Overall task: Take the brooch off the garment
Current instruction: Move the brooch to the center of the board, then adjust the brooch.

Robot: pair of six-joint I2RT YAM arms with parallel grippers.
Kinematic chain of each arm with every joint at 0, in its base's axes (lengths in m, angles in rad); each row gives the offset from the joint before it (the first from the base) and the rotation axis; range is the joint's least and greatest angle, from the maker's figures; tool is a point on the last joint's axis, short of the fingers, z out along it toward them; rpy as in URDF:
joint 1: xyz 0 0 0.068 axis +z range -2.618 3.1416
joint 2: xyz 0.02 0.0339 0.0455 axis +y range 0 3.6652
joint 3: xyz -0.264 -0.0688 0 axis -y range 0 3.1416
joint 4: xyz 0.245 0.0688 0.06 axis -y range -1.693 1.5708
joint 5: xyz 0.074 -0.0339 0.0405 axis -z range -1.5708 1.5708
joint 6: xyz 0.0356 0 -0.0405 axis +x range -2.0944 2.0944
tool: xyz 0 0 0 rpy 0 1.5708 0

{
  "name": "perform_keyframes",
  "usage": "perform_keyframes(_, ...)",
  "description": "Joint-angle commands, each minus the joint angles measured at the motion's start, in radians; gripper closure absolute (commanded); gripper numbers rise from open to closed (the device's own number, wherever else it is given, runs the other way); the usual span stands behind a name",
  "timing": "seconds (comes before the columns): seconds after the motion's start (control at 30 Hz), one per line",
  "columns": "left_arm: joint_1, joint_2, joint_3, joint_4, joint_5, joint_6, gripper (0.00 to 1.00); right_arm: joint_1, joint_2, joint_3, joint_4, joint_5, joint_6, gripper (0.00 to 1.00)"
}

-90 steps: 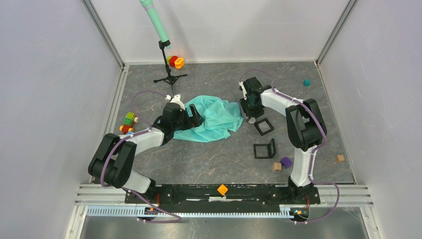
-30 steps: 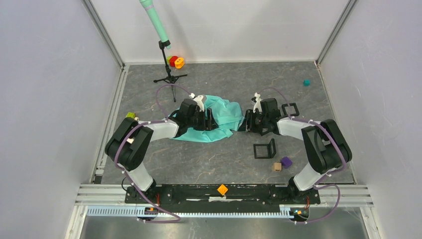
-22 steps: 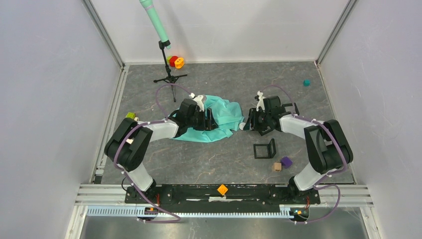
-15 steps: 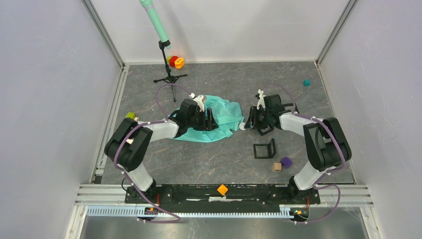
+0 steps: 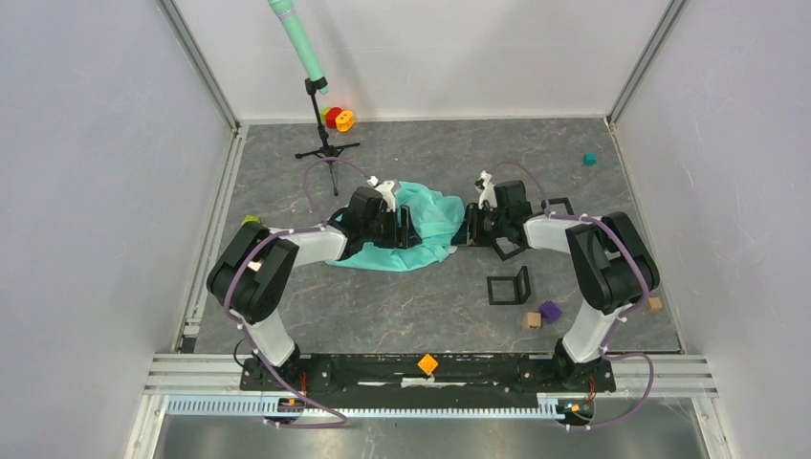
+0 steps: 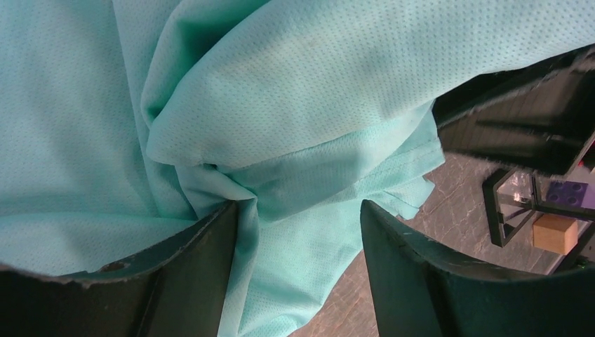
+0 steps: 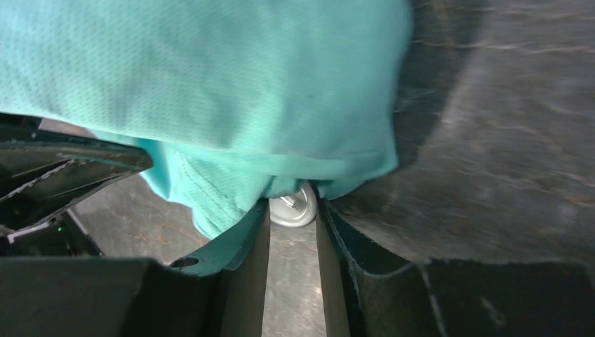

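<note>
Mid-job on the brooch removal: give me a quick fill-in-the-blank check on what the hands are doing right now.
1. The silver brooch sits ___ the fingertips of the right hand.
2. The left hand is ___, its fingers astride a fold of the T-shirt.
3. The small block on the near rail is ___.
Missing words: between; open; orange.

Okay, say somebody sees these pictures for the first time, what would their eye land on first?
The crumpled turquoise T-shirt in the middle of the grey table stands out first, with the left gripper and the right gripper meeting it from either side. In the right wrist view, a small silver disc, probably the brooch, peeks out under the shirt's edge right between that gripper's fingertips.
</note>
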Motion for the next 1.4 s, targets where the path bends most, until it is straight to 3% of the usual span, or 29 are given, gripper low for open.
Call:
perform_keyframes(0.0, -0.004, 0.057, 0.031, -0.024, 0.029, 0.028, 0.29, 0.044, 0.024, -0.009, 0.078, -0.080, 0.065, 0.65)
perform_keyframes(0.27, -0.003, 0.084, 0.048, -0.033, 0.063, 0.022, 0.30, 0.049, -0.050, -0.083, 0.159, -0.136, 0.101, 0.64)
perform_keyframes(0.43, -0.004, 0.099, 0.052, -0.029, 0.079, 0.015, 0.31, 0.036, -0.057, -0.093, 0.186, -0.113, 0.113, 0.48)
perform_keyframes(0.53, -0.003, 0.092, 0.050, -0.035, 0.071, 0.020, 0.31, 0.014, -0.064, -0.121, 0.240, -0.092, 0.139, 0.46)
perform_keyframes(0.87, -0.002, 0.094, 0.056, -0.042, 0.076, 0.026, 0.31, 0.009, -0.044, -0.054, 0.077, 0.027, 0.039, 0.36)
perform_keyframes(1.03, -0.003, 0.099, 0.058, -0.041, 0.080, 0.028, 0.32, 0.011, -0.039, -0.032, 0.037, 0.101, 0.016, 0.21)
perform_keyframes(1.17, -0.002, 0.099, 0.059, -0.042, 0.081, 0.028, 0.32, 0.031, -0.026, 0.025, -0.067, 0.235, -0.034, 0.22)
perform_keyframes(1.37, -0.003, 0.102, 0.061, -0.042, 0.089, 0.028, 0.32, 0.156, 0.012, 0.127, -0.254, 0.449, -0.076, 0.28)
